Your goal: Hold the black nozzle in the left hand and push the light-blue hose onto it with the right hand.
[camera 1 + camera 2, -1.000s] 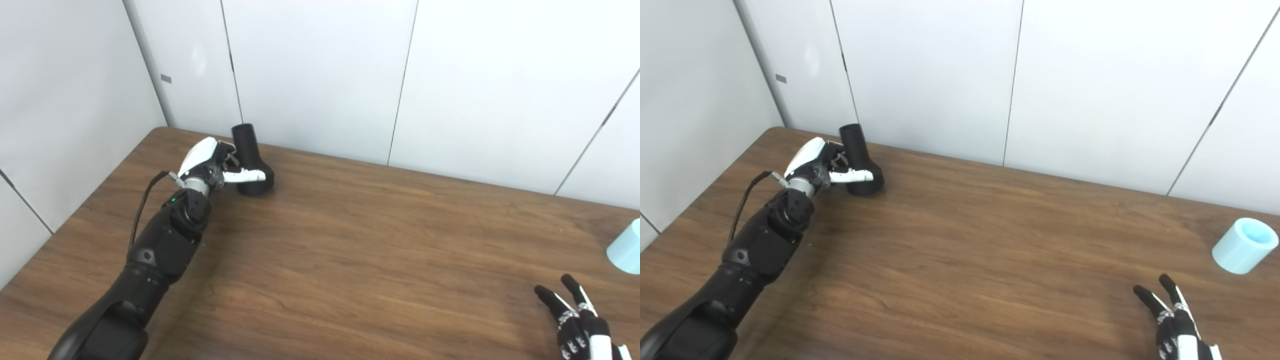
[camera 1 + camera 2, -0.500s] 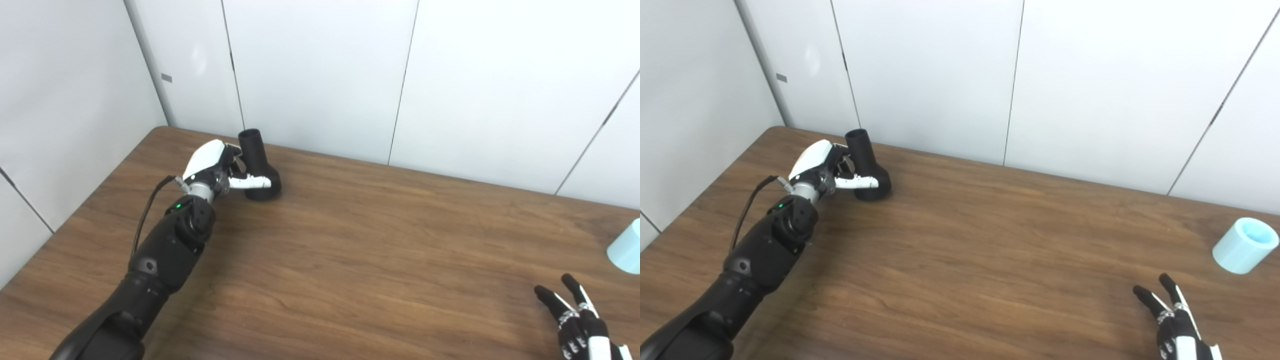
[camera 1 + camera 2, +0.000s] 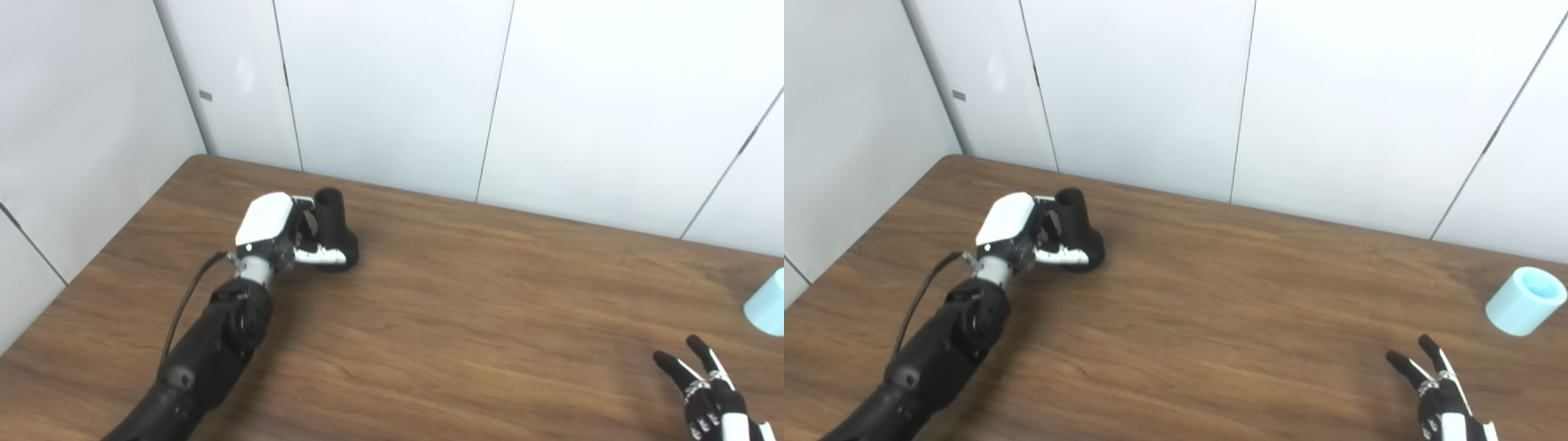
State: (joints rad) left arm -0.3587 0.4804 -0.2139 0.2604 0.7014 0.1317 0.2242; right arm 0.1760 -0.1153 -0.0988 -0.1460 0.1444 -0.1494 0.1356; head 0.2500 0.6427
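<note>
The black nozzle point(image 3: 334, 228) stands upright, narrow tube on top and wide base below, over the wooden table point(image 3: 465, 306) at the back left. My left hand point(image 3: 275, 229) is shut on it, the thumb across its wide base and the fingers behind the tube. The light-blue hose piece point(image 3: 1524, 300), a short open cylinder, lies at the far right of the table and is cut by the frame edge in the left eye view. My right hand point(image 3: 1440, 398) rests low at the bottom right with its fingers spread, holding nothing, well short of the hose.
White wall panels point(image 3: 392, 92) close off the table's back and left sides. A dark cable point(image 3: 187, 306) runs along my left forearm. Bare wood lies between the two hands.
My left hand has carried the nozzle toward me and to the right, away from the back wall. The right hand and the hose have stayed put.
</note>
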